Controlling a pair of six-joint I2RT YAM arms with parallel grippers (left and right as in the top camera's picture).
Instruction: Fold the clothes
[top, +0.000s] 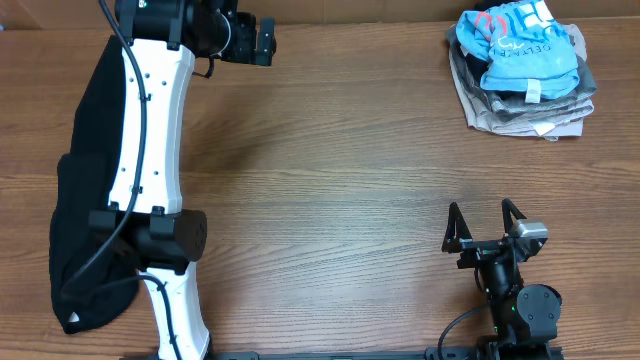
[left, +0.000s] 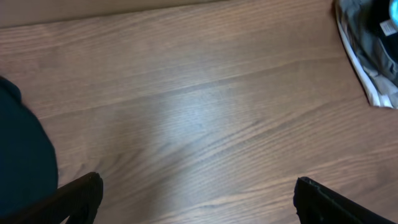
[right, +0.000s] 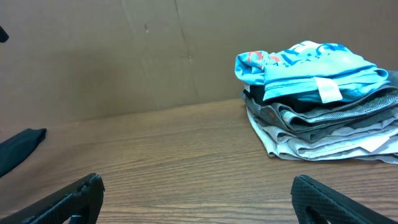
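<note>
Our left tool (left: 198, 190) is spread wide and holds nothing. It is well apart from the pile (top: 520, 108) of folded clothes, with bare tabletop (top: 340, 180) between. Our right tool (top: 483, 214), also wide open and empty, sits nearer the pile. A light blue T-shirt (top: 525, 65) tops the pile. Farthest from the pile, a dark cloth (top: 85, 170) lies partly under the left arm. We judge the arm could snag or drag it when reaching.

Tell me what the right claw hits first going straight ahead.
Likely the folded stack of clothes, light blue T-shirt on top, lying ahead and slightly right of the right claw. Depth is unclear; it may only clip the stack's left edge.
</note>
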